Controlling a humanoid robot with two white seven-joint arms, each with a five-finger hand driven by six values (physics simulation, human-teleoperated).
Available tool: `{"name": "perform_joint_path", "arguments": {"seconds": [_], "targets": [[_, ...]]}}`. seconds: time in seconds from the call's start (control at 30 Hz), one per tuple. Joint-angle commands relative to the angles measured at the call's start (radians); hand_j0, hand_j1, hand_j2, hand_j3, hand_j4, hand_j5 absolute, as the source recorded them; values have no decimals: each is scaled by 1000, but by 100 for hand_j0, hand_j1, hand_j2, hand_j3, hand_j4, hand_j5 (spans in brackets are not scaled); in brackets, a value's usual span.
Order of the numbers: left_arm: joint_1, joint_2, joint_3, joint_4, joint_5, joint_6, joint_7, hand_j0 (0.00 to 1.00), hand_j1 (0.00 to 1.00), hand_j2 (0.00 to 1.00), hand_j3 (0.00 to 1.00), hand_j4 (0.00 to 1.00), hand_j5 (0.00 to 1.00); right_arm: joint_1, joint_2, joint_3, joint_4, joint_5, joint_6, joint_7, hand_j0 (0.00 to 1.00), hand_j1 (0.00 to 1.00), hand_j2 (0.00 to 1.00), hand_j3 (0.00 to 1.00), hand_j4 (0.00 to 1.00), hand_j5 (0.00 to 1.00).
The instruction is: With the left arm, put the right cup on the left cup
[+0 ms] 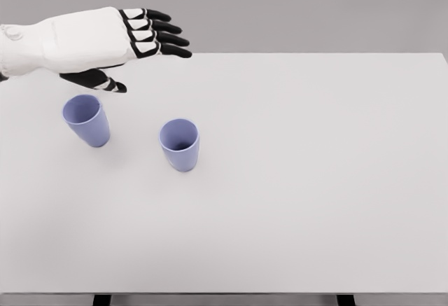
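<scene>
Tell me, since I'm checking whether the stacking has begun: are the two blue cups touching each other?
Apart. The head view shows the left cup and the right cup standing separately, with bare white table between them.

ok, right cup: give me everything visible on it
The right cup is a plain periwinkle-blue tumbler, smooth and matte like plastic, with no handle, tapering to a narrower base. It stands upright, mouth open, looks empty, on the white table, apart from the left cup. Nothing touches it; the left hand hovers open, up and to its left.

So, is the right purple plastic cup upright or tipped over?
Upright: the right purple plastic cup stands on its base on the white table, open mouth facing up.
</scene>
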Motion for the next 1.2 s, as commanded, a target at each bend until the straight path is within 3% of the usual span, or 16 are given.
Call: {"name": "perform_joint_path", "arguments": {"seconds": [0.0,0.07,0.17,0.33,0.47,0.67,0.8,0.93,1.07,1.17], "targets": [[-9,-28,-140,1,47,1,-10,100,100,100,100,100,100,0,0,0,0,0,0,0,100,100,100,100,100,100],[-41,-20,-206,-2,44,-5,-10,100,100,100,100,100,100,0,0,0,-1,0,0,0,100,100,100,100,100,100],[-129,-16,-413,13,58,-5,-10,100,100,100,100,100,100,0,0,0,0,0,0,0,100,100,100,100,100,100],[-299,88,-625,26,219,-5,-10,100,100,100,100,100,100,0,0,0,0,0,0,0,100,100,100,100,100,100],[-463,93,-815,27,297,16,-10,100,100,100,100,100,100,0,0,0,0,0,0,0,100,100,100,100,100,100],[-492,79,-840,44,290,165,-10,100,100,100,100,100,100,0,0,0,0,0,0,0,100,100,100,100,100,100],[-529,64,-840,39,273,168,-10,98,98,98,98,98,98,0,0,0,0,0,0,0,100,100,100,100,100,100],[-531,33,-853,43,161,168,-10,97,97,97,97,97,97,0,0,0,-1,0,0,0,100,100,100,100,100,100],[-561,33,-924,44,158,168,-10,99,99,99,99,99,99,0,0,0,0,0,0,0,100,100,100,100,100,100],[-572,9,-933,67,150,168,-10,99,99,99,99,99,99,0,0,0,0,0,0,0,100,100,100,100,100,100]]}}
